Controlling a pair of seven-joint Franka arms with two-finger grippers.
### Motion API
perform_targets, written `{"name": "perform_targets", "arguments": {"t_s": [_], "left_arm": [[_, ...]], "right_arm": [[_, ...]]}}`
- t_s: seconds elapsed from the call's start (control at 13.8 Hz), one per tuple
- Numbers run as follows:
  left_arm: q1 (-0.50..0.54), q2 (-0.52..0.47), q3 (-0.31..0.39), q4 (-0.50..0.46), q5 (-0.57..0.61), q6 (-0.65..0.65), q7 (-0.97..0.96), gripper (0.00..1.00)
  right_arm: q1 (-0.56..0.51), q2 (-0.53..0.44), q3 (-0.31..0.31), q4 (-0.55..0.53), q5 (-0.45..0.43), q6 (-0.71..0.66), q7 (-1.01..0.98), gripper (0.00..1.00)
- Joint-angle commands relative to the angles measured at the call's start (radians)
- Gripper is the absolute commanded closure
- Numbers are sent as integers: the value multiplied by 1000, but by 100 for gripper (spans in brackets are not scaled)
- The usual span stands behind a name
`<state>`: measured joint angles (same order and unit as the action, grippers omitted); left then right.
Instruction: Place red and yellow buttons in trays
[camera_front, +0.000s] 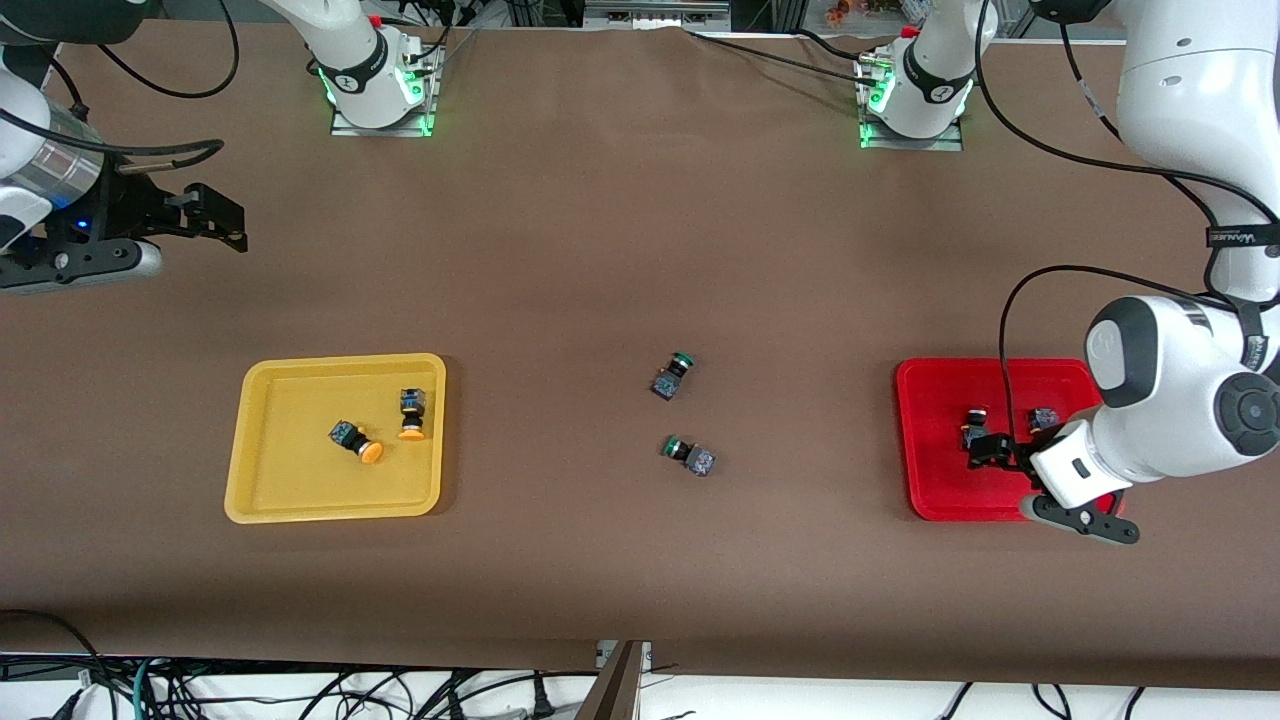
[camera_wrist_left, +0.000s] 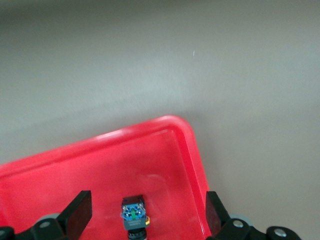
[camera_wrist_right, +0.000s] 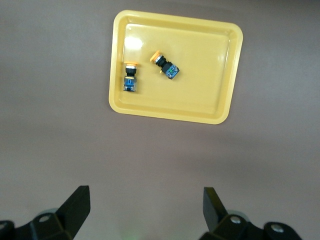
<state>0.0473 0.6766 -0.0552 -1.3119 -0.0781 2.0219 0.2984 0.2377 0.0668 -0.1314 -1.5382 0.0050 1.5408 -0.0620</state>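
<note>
Left pincer (camera_wrist_left: 145, 212) wide over red tray (camera_wrist_left: 100, 155); right pincer (camera_wrist_right: 142, 210) wide, waiting.

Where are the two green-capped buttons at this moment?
In the front view, both green-capped buttons lie on the bare table mid-way between the yellow tray and the red tray, in neither.

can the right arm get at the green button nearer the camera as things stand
Probably yes. That green-capped button lies on open table between the trays with nothing over it, and the right gripper is open, waiting up at its own end of the table.
</note>
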Motion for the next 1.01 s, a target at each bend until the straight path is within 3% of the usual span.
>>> {"name": "perform_targets", "arguments": {"t_s": [0.0, 0.14, 0.43, 0.72, 0.94], "left_arm": [[-1, -105, 8, -21, 17, -40, -4, 0], [6, -217, 9, -100, 17, -81, -5, 0], [11, -394, 12, -165, 18, -286, -120, 0], [20, -566, 12, -271, 47, -383, -177, 0], [20, -617, 14, -284, 66, -451, -266, 0]], "right_arm": [[-20, 17, 15, 33, -8, 15, -9, 0], [-15, 27, 18, 61, 0, 13, -7, 1], [-23, 30, 16, 53, 3, -10, -18, 0], [-23, 30, 16, 53, 1, 4, -18, 0], [-21, 30, 16, 55, 3, 4, -18, 0]]}}
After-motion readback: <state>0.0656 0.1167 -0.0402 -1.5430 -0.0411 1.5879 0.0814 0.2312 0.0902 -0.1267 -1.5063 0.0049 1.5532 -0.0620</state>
